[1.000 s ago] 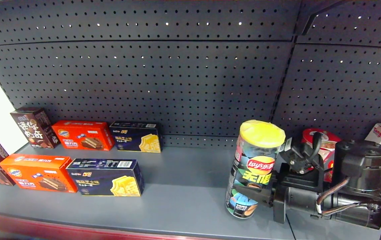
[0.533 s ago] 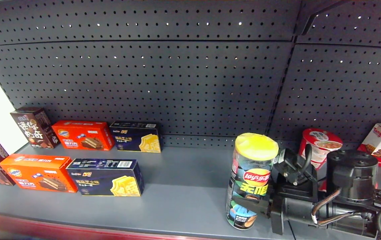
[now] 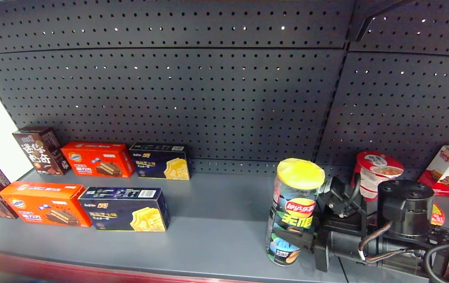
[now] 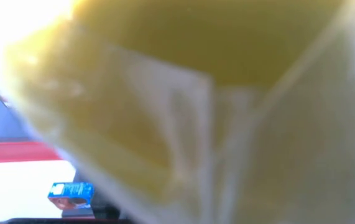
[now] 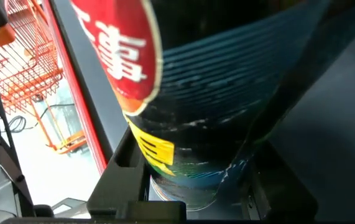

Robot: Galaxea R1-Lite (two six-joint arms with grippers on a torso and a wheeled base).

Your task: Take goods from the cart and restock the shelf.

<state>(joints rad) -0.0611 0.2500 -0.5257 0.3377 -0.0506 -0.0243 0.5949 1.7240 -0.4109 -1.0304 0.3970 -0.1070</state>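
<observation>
one upright chip can (image 3: 295,212), yellow lid, dark printed wrap, clamped between the right fingers (image 3: 293,237)

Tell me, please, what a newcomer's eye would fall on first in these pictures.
First comes the tall cylindrical chip can with its yellow lid, held upright by the right end effector at the right part of the grey metal shelf. Next, at the shelf's left, the front orange cardboard box and the front dark blue cardboard box stand side by side, with more boxes behind them.
</observation>
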